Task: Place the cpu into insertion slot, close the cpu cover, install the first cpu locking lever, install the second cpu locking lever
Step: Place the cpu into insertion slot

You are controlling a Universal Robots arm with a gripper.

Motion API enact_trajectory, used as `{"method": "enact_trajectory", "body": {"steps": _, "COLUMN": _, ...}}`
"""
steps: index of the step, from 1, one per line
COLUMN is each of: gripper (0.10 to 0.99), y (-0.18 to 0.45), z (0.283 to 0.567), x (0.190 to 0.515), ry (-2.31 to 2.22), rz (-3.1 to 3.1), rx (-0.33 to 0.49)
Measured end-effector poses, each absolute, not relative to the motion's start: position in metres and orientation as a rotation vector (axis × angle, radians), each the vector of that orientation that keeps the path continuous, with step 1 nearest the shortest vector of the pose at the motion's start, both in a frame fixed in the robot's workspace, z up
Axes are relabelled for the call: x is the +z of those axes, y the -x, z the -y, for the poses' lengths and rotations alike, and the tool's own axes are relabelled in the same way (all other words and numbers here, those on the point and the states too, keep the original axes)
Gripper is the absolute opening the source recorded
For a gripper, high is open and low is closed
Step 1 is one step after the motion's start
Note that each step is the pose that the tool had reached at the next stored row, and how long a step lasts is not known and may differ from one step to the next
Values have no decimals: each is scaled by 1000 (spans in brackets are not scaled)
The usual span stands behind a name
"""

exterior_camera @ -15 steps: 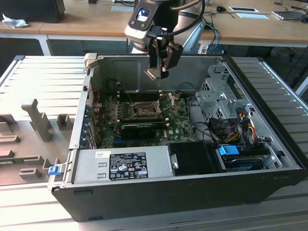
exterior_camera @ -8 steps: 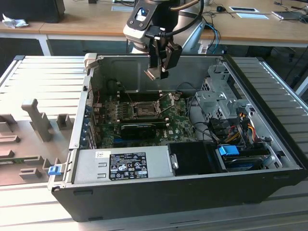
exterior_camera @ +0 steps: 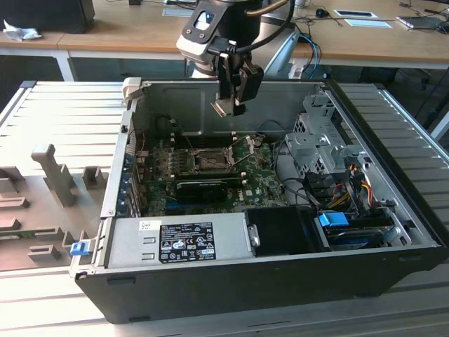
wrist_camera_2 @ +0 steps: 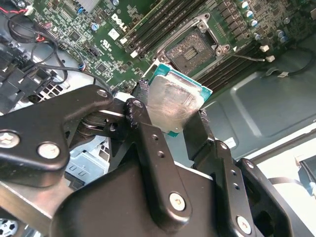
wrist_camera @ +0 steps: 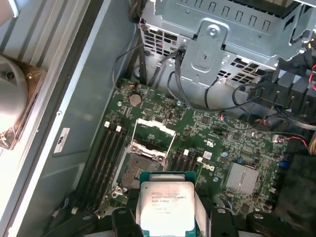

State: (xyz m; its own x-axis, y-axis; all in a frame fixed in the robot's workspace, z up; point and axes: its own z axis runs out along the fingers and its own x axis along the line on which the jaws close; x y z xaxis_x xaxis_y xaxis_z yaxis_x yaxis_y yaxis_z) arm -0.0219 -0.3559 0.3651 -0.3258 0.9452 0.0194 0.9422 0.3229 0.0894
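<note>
Exterior view showed the open case (exterior_camera: 280, 281) across the frame's middle, the green board (exterior_camera: 161, 189) on its floor. The gripper (exterior_camera: 231, 105) hung at upper centre, its fingers (wrist_camera_2: 148, 143) clamped on the cpu (wrist_camera_2: 173, 101) by its edges, above and clear of the uncovered slot (exterior_camera: 209, 161) mid-board.

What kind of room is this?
Probably a robotics lab or workshop: an opened black metal computer case sits on a ribbed grey metal table, pale wooden desks stand behind, and the black gripper holds a square silvery cpu.
</note>
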Motion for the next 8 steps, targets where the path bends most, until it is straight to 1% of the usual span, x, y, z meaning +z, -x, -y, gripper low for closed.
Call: {"method": "enact_trajectory", "body": {"steps": 8, "gripper": 525, "y": 22, "z": 356, "x": 365, "ry": -1871, "rz": -2472, "rx": 129}}
